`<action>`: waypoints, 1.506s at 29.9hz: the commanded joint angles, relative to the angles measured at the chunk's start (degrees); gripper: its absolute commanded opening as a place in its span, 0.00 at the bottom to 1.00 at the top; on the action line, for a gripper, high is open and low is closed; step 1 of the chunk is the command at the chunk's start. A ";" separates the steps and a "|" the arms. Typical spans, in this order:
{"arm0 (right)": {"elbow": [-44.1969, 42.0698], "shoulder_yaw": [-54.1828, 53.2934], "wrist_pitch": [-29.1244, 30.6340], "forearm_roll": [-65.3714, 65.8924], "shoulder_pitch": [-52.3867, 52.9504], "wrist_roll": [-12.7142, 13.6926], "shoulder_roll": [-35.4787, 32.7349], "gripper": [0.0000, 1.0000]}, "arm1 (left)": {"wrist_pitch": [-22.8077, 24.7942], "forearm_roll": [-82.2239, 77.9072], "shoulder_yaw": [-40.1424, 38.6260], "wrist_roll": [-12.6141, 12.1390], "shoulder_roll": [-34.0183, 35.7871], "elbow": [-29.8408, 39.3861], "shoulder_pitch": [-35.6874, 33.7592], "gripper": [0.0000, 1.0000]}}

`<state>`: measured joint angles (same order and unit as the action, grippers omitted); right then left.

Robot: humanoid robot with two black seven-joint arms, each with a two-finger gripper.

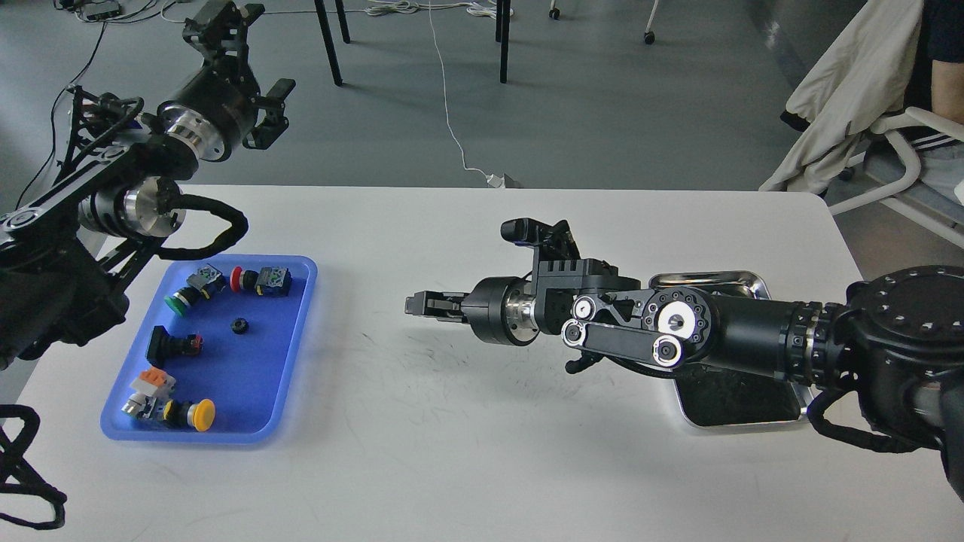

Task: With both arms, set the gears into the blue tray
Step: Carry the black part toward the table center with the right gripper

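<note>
One gear [239,326] lay in the blue tray [297,361]; the right claw [414,304], seemingly clenched, pointed nine o'clock, possibly carrying another; the left claw [248,90] hung released.

Even, diffuse daylight is filling the scene; nothing is looking dim. The white table [467,421] is reading bright but not blowing out. Soft shadows are falling under the right arm [715,331] and beneath the far chair legs [328,41]. The steel tray [742,421] rim is catching small glints. The blue tray [297,339] is glowing with a faint halo at its right edge. Focus is holding sharp; the near-left cable [30,482] is slightly soft.
</note>
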<state>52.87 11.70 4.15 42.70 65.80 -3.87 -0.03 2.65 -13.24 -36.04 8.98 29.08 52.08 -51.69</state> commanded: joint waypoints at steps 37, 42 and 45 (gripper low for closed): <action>3.03 0.17 -0.28 -0.07 -6.39 0.44 0.03 0.28 | -0.02 0.06 -0.44 0.16 0.45 0.56 0.10 0.98; 3.11 0.17 -0.37 -0.07 -6.39 0.53 0.03 0.36 | -0.02 0.06 -0.44 0.16 0.54 0.56 0.28 0.98; 3.11 0.17 -0.37 -0.16 -6.39 0.53 0.03 0.43 | -0.02 0.06 -0.44 0.16 0.45 0.56 0.28 0.98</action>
<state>55.96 11.87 3.78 42.58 59.41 -3.37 0.00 2.63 -13.18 -36.47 9.14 29.60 52.65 -51.42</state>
